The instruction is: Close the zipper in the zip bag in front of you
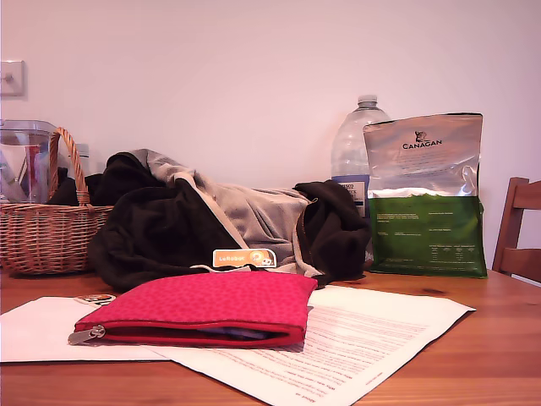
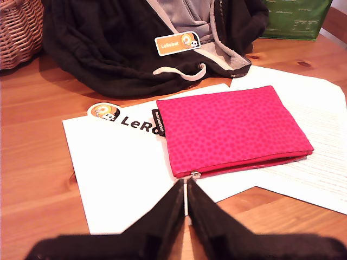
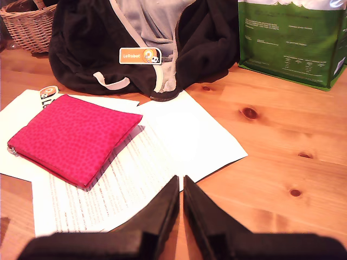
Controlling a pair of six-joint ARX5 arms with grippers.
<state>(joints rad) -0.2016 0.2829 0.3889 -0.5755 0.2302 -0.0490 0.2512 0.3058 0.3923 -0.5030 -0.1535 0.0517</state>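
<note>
Zip bag [image 2: 233, 129] lying flat on papers [image 2: 124, 173], zipper [image 1: 182, 331] gaping.
My first gripper [image 2: 184, 197] and my second gripper [image 3: 180, 189] both hang above the table [image 3: 282, 141], jaws pressed together, empty.

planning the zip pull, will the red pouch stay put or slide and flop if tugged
Probably slides: the pouch lies on loose paper sheets, not bare wood, so a tug on the pull tab may drag it or the paper. Likely floppy: it is thin fabric, and its open edge gapes in the exterior view. It looks flat and light, so pinning one end should help.
</note>
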